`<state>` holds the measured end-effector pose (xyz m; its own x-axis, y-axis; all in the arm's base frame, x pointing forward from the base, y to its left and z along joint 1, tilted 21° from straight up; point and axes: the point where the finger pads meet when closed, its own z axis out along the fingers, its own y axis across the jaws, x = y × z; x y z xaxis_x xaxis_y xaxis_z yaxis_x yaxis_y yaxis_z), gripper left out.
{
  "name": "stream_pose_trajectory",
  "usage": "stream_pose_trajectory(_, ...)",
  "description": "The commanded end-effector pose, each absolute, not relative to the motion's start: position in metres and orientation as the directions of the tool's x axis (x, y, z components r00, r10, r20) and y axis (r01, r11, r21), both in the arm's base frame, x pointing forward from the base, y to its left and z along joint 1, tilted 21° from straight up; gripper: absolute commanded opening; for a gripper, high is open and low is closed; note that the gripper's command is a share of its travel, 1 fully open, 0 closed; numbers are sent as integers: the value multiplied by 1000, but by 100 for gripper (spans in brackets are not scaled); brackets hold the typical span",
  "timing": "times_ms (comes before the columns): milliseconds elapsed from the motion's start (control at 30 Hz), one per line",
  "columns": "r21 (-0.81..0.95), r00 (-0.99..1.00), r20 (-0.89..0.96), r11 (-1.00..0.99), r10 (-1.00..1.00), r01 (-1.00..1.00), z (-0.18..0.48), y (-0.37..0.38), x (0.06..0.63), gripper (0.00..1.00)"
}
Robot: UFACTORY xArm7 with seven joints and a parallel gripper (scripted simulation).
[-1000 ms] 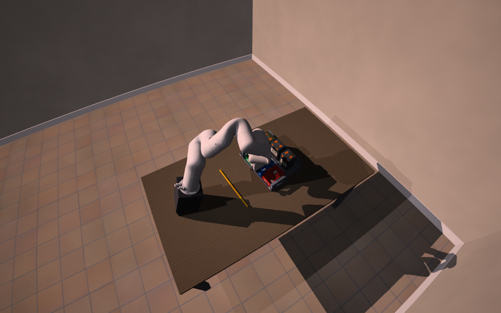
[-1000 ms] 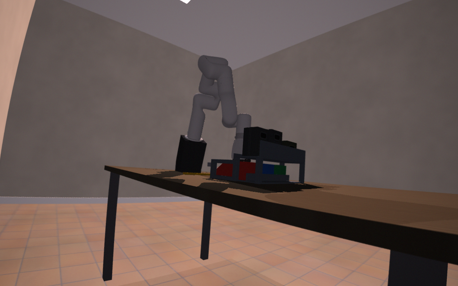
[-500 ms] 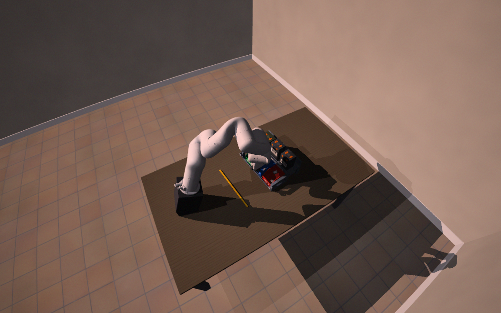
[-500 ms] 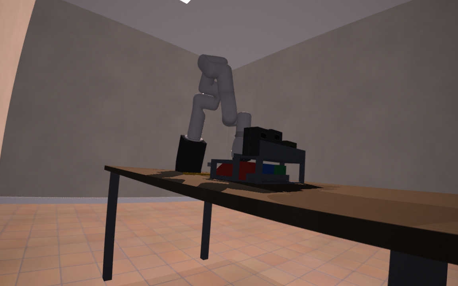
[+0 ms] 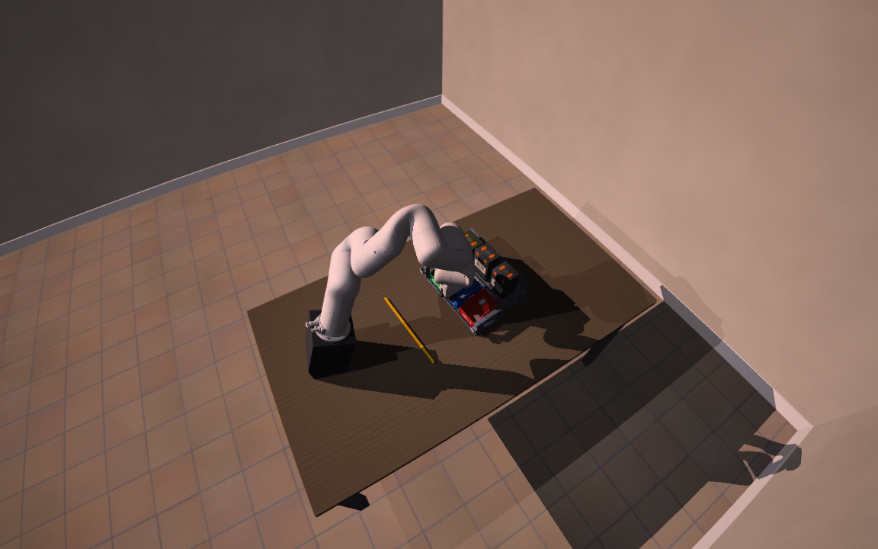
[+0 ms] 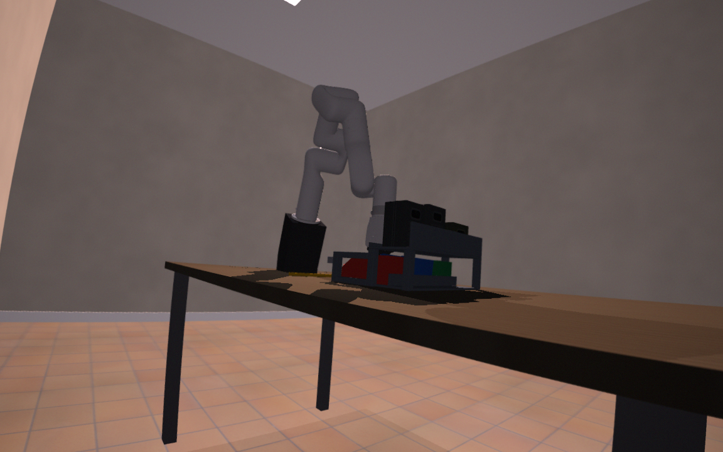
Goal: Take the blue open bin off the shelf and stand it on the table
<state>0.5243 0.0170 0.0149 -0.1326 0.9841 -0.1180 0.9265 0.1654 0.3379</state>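
The blue open bin [image 5: 460, 297] sits on the lower level of a dark shelf rack [image 5: 479, 290], between a green bin [image 5: 433, 275] and a red bin [image 5: 479, 308]. From behind the rack it shows as a blue patch [image 6: 422, 267]. My gripper [image 5: 457, 285] reaches down at the front of the blue bin and is shut on its front edge; the wrist hides the fingers. In the low side view only the wrist [image 6: 378, 216] shows behind the rack. The bin rests level in its slot.
Three dark bins with orange parts [image 5: 490, 258] stand on the rack's upper level. A yellow strip [image 5: 408, 329] lies on the table between the rack and the arm's black base [image 5: 330, 348]. The wall runs close behind the table.
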Motion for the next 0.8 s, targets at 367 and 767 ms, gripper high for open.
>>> stream_pose_trajectory(367,342,-133,-118,166,984,925,23,18,524,0)
stream_pose_trajectory(767,342,-133,-118,166,984,925,20,18,525,0)
